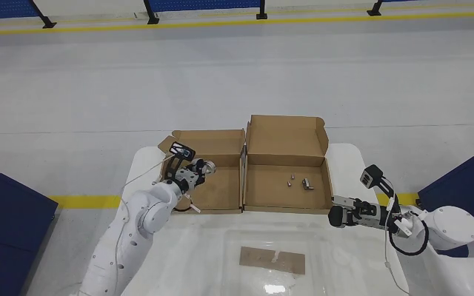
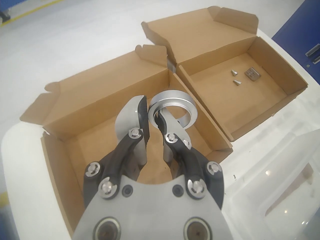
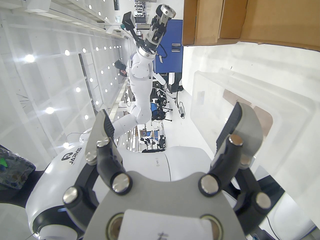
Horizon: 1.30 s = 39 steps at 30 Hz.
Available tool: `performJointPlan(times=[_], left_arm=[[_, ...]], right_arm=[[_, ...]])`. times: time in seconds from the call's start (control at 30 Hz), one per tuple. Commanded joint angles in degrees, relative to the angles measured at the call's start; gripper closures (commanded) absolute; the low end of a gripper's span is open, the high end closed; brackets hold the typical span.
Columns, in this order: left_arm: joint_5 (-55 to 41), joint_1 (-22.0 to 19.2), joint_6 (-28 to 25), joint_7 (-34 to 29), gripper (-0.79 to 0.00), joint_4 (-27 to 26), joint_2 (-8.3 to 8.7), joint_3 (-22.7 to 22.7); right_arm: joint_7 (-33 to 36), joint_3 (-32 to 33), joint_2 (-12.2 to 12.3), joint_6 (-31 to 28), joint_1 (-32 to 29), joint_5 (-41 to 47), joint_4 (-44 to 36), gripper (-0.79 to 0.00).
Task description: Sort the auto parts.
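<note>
Fingers (image 2: 130, 119) of the left gripper (image 2: 150, 111), in the left wrist view, pinch the rim of a ring (image 2: 180, 96) above the left box (image 2: 100, 83). Two screws (image 2: 233, 72) and a plate (image 2: 252, 74) lie in the right box (image 2: 277, 63). In the right wrist view, the right gripper (image 3: 170, 118) is spread wide and holds nothing, near a clear bin (image 3: 200, 91). In the top view, the ring hangs over the left box and the right gripper sits just off the right box's corner.

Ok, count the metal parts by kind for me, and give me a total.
ring: 1, in the left gripper
screws: 2, in the right box
small square plate: 1, same box
Total: 4
</note>
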Motion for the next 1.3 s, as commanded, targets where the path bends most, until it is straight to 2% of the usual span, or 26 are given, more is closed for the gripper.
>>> performJointPlan(times=[0.0, 0.17, 0.27, 0.37, 0.6, 0.97, 1.07, 1.27], left_arm=[[0.1, 0.1, 0.0, 0.2, 0.0, -0.1, 0.01, 0.0], [0.1, 0.3, 0.2, 0.0, 0.0, 0.1, -0.01, 0.1], [0.2, -1.4, 5.2, -6.2, 0.0, 0.9, -0.41, 1.0], [-1.0, -4.7, 10.0, -13.6, 0.0, 2.9, -1.07, 2.2], [-4.5, -12.1, 16.6, -26.5, 0.0, 9.5, -2.82, 6.0], [-5.5, -12.5, 16.2, -27.3, 0.0, 9.9, -3.05, 6.2], [-6.0, -14.8, 16.3, -30.9, 0.0, 11.9, -3.54, 7.5], [-8.9, -21.1, 17.9, -35.4, 0.0, 20.4, -5.62, 11.5]], right_arm=[[0.0, 0.0, 0.0, 0.0, 0.0, 0.0, 0.0, -0.785], [0.0, 0.0, 0.0, 0.0, 0.0, 0.0, 0.0, -0.785], [0.0, 0.0, 0.0, 0.0, 0.0, 0.0, 0.0, -0.785], [0.0, 0.0, 0.0, 0.0, 0.0, 0.0, 0.0, -0.785], [0.0, 0.0, 0.0, 0.0, 0.0, 0.0, 0.0, -0.785], [0.0, 0.0, 0.0, 0.0, 0.0, 0.0, 0.0, -0.785], [0.0, 0.0, 0.0, 0.0, 0.0, 0.0, 0.0, -0.785], [0.0, 0.0, 0.0, 0.0, 0.0, 0.0, 0.0, -0.785]])
